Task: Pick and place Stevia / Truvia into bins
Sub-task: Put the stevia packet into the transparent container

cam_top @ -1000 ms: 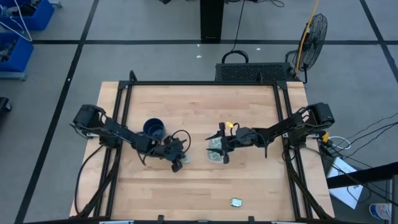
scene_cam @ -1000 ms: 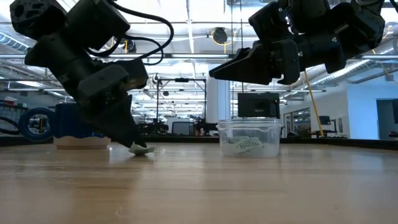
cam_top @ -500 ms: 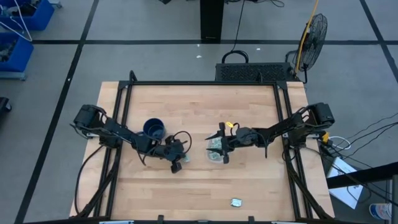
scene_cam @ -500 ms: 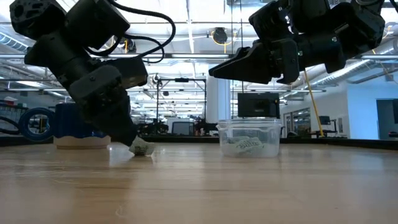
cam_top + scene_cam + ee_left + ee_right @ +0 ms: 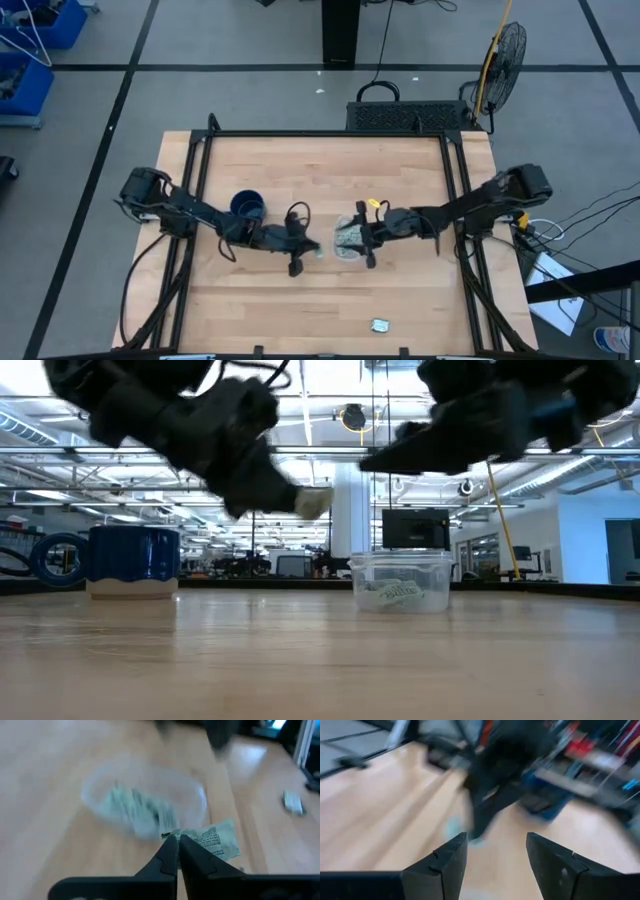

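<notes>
My left gripper (image 5: 174, 842) is pinched on a Stevia packet (image 5: 214, 841), raised clear of the table. The clear bin (image 5: 350, 240) lies just to its right in the high view's centre. My right gripper (image 5: 495, 852), fingers spread, hovers at the bin's far side.

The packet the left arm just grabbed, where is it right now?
The packet is pinched in the left gripper, lifted off the table, just left of the clear tub near the table's middle, in the high view. The blue mug sits farther left.
</notes>
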You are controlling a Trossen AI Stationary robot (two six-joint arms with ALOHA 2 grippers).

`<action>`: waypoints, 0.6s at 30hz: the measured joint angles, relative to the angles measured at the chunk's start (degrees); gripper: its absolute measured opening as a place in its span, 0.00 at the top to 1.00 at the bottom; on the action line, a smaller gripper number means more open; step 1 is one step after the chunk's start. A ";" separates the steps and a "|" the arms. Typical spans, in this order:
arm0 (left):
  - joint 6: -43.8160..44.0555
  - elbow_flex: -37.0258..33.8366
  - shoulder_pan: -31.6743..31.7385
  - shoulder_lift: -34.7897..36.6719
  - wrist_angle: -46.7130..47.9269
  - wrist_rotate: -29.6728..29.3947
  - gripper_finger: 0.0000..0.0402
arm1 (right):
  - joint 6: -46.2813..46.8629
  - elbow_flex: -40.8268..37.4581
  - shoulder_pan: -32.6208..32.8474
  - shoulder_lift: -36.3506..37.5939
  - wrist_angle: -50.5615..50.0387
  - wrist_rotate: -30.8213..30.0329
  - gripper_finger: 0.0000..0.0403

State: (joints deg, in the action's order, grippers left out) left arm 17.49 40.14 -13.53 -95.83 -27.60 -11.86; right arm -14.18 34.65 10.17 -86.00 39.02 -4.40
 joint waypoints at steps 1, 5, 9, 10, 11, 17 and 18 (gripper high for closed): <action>-1.69 1.43 0.66 0.00 0.17 0.00 0.96 | 3.77 0.00 0.90 1.75 -4.14 0.08 0.51; -9.45 6.68 3.36 0.07 3.65 0.01 0.92 | 20.90 -0.69 5.49 6.34 -18.62 4.02 0.51; -13.02 10.50 6.21 -0.42 6.36 1.76 0.92 | 31.69 -4.39 12.37 7.54 -20.40 7.58 0.51; -13.64 11.16 6.89 -0.90 6.30 2.89 0.93 | 33.90 -5.26 14.20 7.56 -19.02 7.50 0.51; -14.44 11.66 7.48 -1.33 6.54 4.19 0.93 | 35.47 -6.09 15.98 7.37 -17.37 7.30 0.51; -16.81 16.94 9.66 -8.47 6.36 9.27 0.97 | 35.43 -8.20 26.05 5.69 -9.64 -2.25 0.51; -17.08 17.92 9.81 -10.11 6.27 9.68 0.96 | 35.03 -8.24 27.44 4.80 -9.14 -3.76 0.51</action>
State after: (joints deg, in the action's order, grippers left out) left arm 0.42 58.06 -3.72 -105.94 -21.33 -2.18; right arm 20.85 26.41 37.61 -81.19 29.88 -8.16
